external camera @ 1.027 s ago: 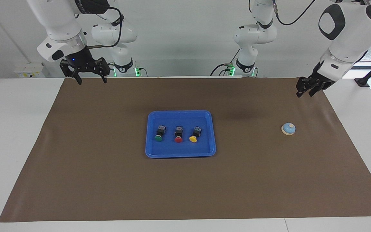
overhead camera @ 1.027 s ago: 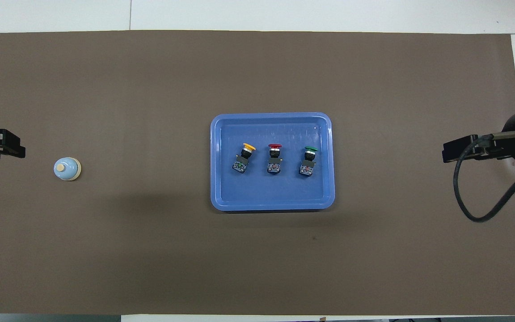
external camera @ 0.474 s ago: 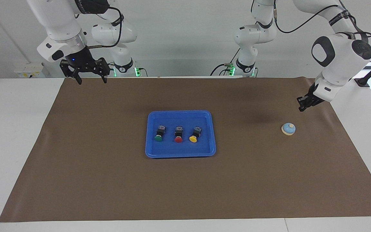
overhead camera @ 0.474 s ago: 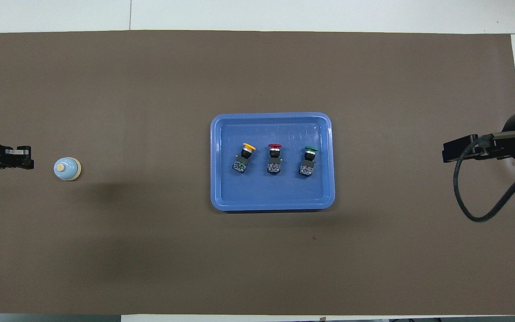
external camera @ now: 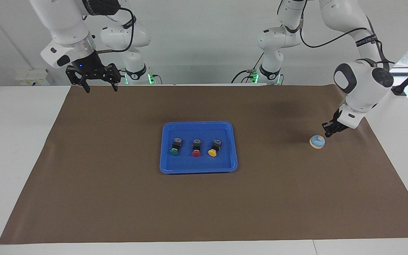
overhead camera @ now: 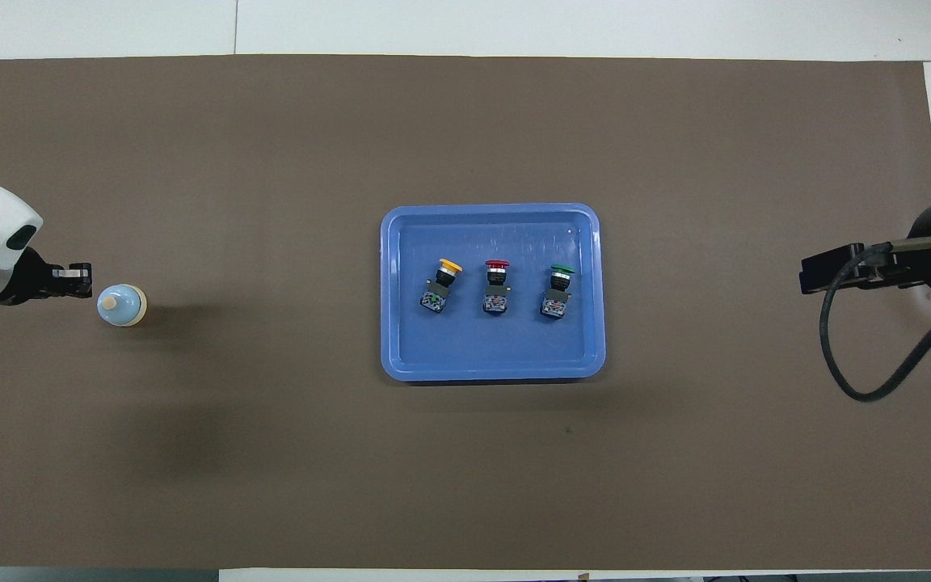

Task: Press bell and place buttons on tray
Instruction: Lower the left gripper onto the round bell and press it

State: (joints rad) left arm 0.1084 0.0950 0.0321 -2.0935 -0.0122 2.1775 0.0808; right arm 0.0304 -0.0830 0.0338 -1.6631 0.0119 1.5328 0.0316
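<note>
Hanging just beside the bell (external camera: 317,141), left end effector (external camera: 327,134) closed.

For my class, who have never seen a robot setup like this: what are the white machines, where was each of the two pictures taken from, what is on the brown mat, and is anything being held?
The white machines are two robot arms, each ending in a two-finger gripper. One picture is taken from high across the table, facing the robots; the other looks steeply down from above the robots' own end, so its left is the robots' left.

On the brown mat a blue tray sits in the middle. In it three push-buttons lie in a row: green button, red button and yellow button. A small light-blue bell stands alone toward the left arm's end of the table.

The left gripper is shut, empty, and low beside the bell, not visibly touching it. The right gripper is open, empty, and waits raised over the mat's side near its base. Nothing is held.
</note>
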